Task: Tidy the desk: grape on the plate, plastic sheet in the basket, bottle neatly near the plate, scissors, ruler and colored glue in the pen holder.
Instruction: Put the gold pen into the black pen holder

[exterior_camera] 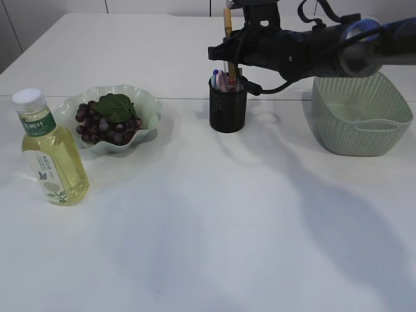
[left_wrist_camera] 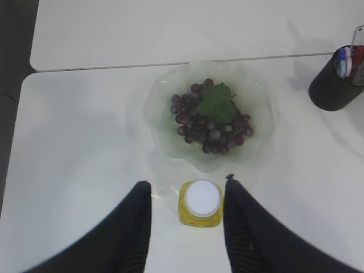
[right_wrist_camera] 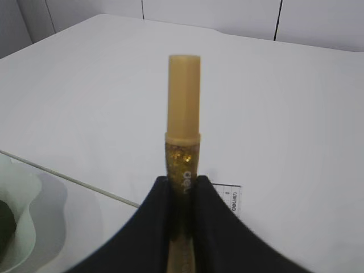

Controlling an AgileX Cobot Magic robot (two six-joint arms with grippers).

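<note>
My right gripper is shut on a gold glitter glue stick, held upright just above the black pen holder. The right wrist view shows the stick clamped between the jaws, with a ruler's tip behind. Blue and pink handles stick out of the holder. The grapes lie on the pale green plate. The yellow bottle stands upright left of the plate. My left gripper is open, high above the bottle's white cap.
A pale green basket stands at the right, behind the right arm; something pale lies inside it. The left wrist view also shows the plate, the grapes and the pen holder. A table seam runs behind the plate.
</note>
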